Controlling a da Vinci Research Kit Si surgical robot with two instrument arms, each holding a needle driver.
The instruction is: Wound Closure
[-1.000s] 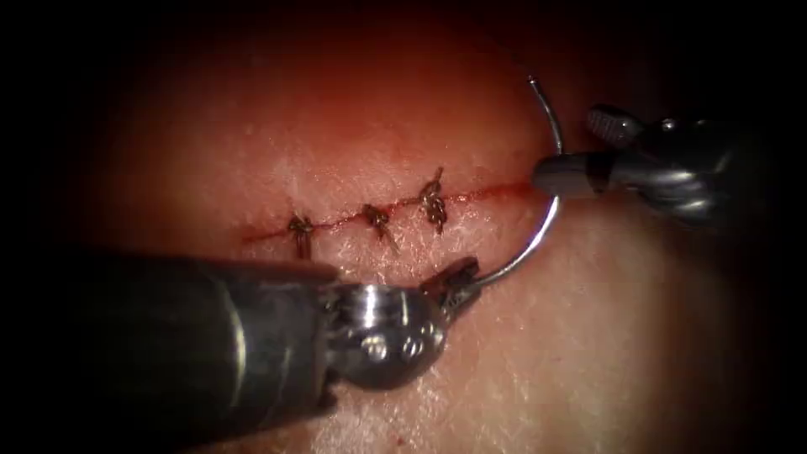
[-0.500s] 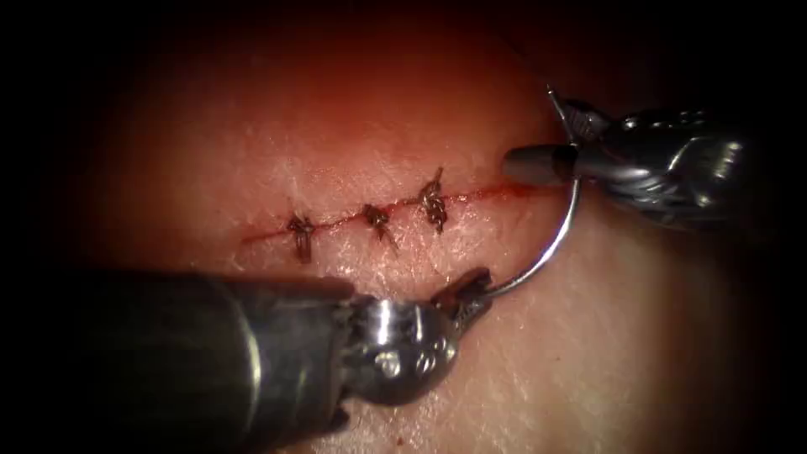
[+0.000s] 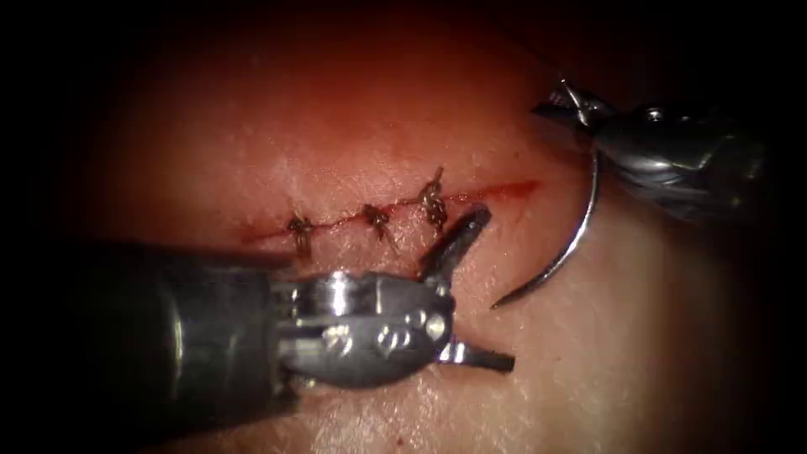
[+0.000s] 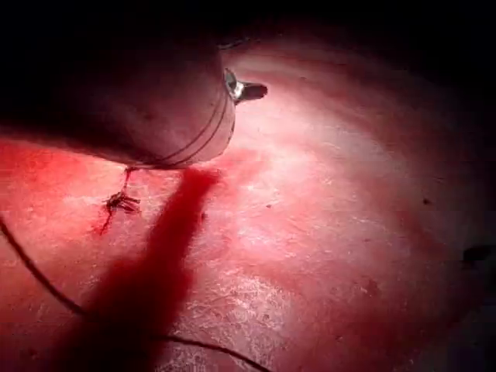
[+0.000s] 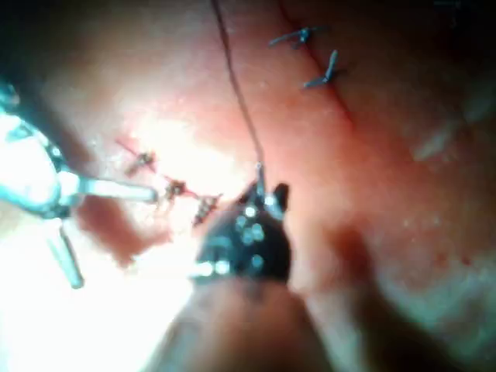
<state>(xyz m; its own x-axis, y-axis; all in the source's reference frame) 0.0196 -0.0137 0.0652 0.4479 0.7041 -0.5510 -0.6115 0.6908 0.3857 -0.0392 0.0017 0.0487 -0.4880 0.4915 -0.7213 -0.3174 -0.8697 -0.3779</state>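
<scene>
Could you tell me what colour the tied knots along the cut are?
Dark brown knots, clearest in the endoscope view.

The needle (image 3: pixel 580 227) hangs free above the tissue (image 3: pixel 639 353) past the cut's (image 3: pixel 496 192) right end — held near its tail by the right tool (image 3: pixel 565 105); the left tool (image 3: pixel 471 290), jaws spread, sits just below the cut — beside three knots (image 3: pixel 377 217).

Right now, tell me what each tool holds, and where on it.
Right tool holds the needle near its thread end, clear of the tissue. Left tool is open, holding nothing.

Dark cylindrical shaft (image 3: pixel 168 336), shiny steel wrist with round screws (image 3: pixel 370 324), slim ridged metal jaws
</scene>
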